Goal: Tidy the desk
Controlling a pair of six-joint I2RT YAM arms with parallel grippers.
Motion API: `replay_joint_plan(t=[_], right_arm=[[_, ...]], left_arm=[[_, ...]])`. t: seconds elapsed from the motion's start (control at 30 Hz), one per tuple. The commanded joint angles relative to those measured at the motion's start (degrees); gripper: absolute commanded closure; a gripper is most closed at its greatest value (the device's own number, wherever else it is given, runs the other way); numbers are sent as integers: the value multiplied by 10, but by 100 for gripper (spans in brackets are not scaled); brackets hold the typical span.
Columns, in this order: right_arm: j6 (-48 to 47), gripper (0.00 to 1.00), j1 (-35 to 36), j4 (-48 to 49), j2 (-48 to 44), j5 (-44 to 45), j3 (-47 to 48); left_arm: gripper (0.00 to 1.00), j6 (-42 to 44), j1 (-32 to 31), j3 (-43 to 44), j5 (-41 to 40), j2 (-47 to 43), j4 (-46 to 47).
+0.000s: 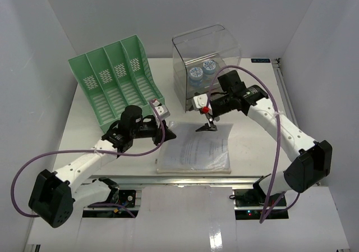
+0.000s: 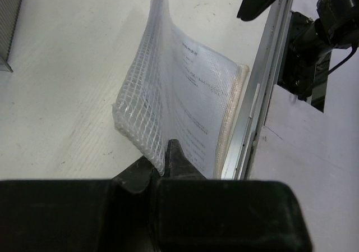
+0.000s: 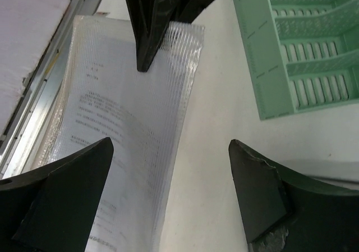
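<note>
place: robot lab test cell | enclosure: plain white wall panels (image 1: 33,67) on three sides of the desk (image 1: 247,151) | rig: left arm (image 1: 84,162); right arm (image 1: 280,129); both bolted at its near edge | props: green file rack (image 1: 112,83) at far-left corner; clear box (image 1: 205,50); mesh document pouch (image 1: 196,151)

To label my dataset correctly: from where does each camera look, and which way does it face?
Top external: above and behind the arm bases, looking down over the desk; both arms show.
Left wrist: on the left arm, looking along its shut left claw at the mesh document pouch it pinches.
Right wrist: on the right arm, looking down at the pouch through its open right claw.
Shared: both wrist views show the pouch and left claw.
</note>
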Motion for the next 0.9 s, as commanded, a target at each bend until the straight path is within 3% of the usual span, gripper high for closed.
replay_joint_plan(t=[0.0, 0.4, 0.57, 0.77, 0.87], right_arm=[[27, 10, 58, -33, 28, 30, 23], [88, 9, 89, 11, 59, 73, 6], [86, 2, 114, -16, 96, 108, 27], [64, 30, 144, -66, 131, 145, 58], [59, 34, 145, -73, 131, 152, 66]], left_arm=[[100, 44, -3, 29, -11, -51, -70], [100, 54, -4, 33, -14, -114, -103], [100, 63, -4, 50, -19, -128, -126], [100, 82, -4, 75, -27, -135, -161], [100, 91, -4, 78, -33, -138, -177]])
